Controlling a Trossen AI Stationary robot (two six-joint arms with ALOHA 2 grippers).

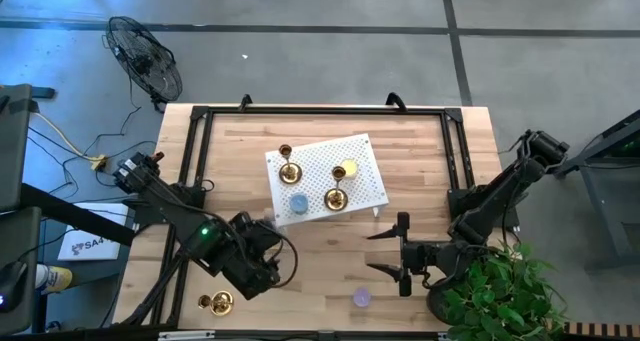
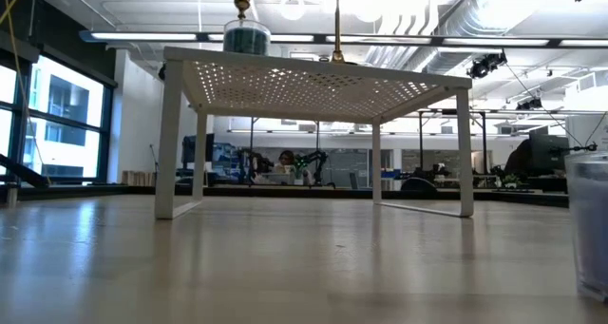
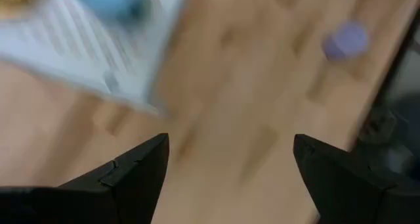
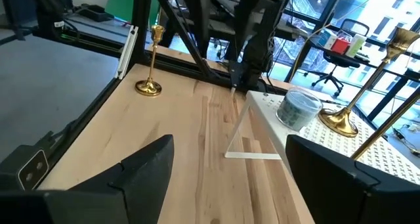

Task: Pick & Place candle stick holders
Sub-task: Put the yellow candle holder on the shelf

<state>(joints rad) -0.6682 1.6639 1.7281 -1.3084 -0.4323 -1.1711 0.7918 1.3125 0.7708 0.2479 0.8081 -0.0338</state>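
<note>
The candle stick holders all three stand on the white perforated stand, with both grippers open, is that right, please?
Not quite: the high view shows only two candle stick holders on the white perforated stand; the third candle stick holder stands on the table by the left gripper. Both grippers are open.

Two dark jointed arms, black cables, green indicator light, black wedge-shaped gripper fingers (image 4: 141, 168)

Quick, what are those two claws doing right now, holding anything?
Left gripper: open, holding nothing, above the bare table.
Right gripper: open, holding nothing, near the white perforated stand.
</note>
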